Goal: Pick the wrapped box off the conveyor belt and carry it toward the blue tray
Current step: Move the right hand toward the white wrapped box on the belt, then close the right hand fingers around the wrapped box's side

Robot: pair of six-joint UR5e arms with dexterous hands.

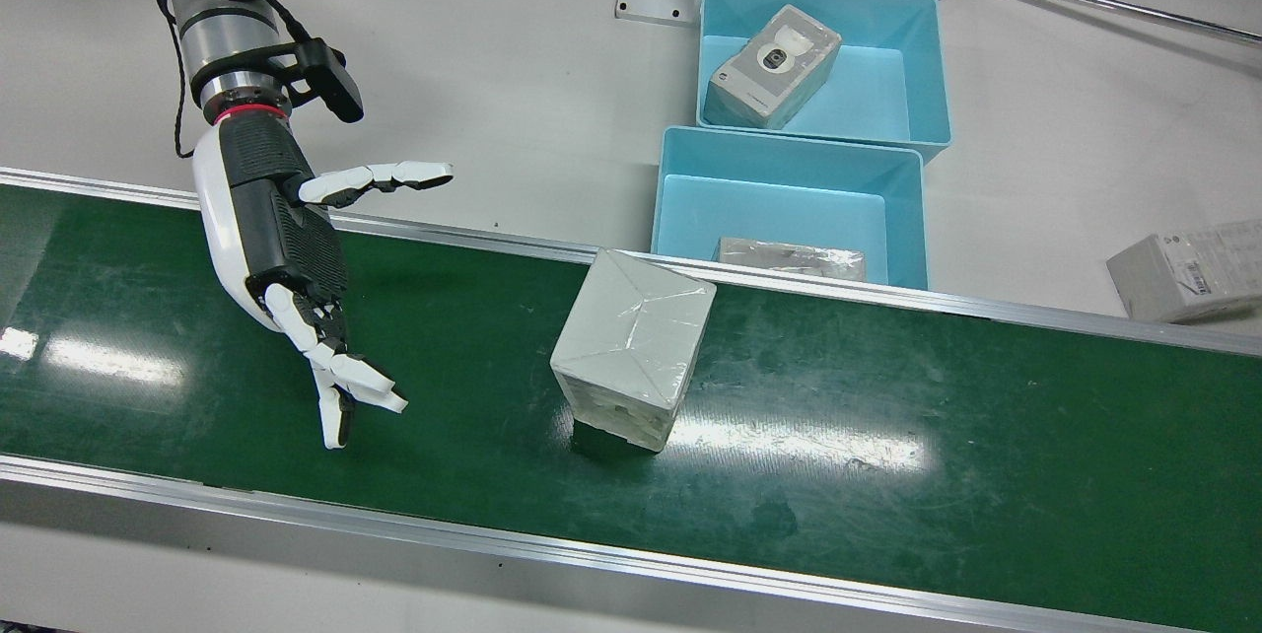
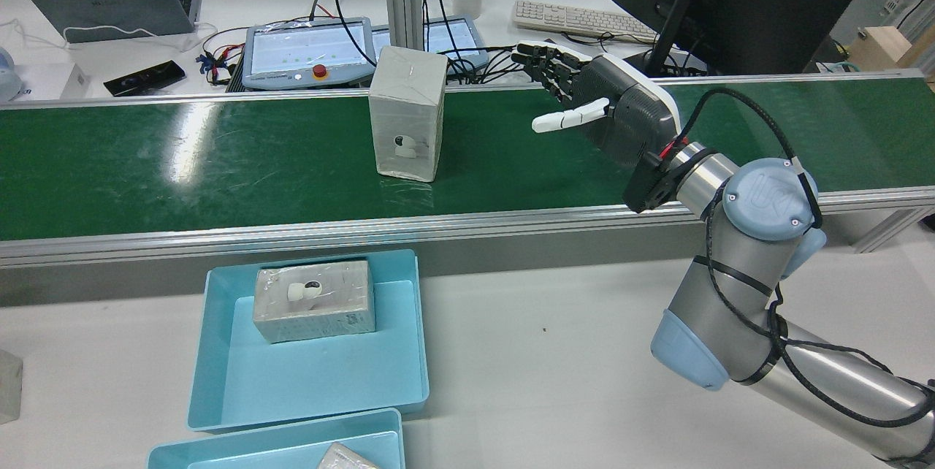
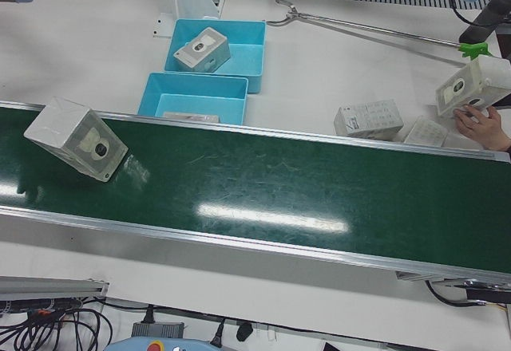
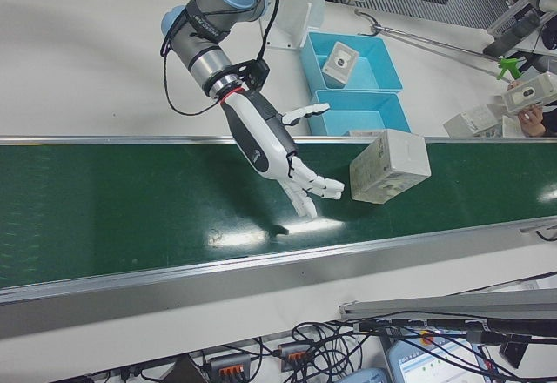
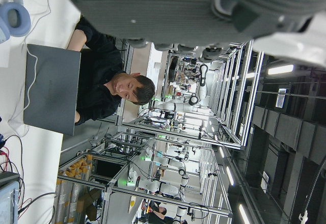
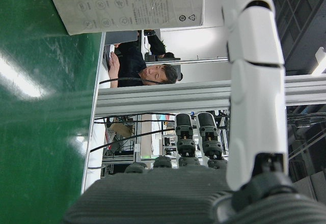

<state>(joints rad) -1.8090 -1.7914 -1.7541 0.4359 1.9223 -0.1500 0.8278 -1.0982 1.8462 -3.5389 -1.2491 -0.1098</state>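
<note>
right hand (image 1: 286,258) held over the conveyor belt (image 1: 887,475), fingers (image 1: 347,386) spread wide and holding nothing, palm turned toward the wrapped box (image 1: 631,347), apparently to close on its side. the box stands on end mid-belt, well apart from the hand, long axis upright, one flat side turned toward the hand. two blue trays (image 1: 680,219) sit on the worktop (image 1: 513,61) just past the belt's rail, each already holding a box. left hand: fingers unseen, state cannot be told.
</note>
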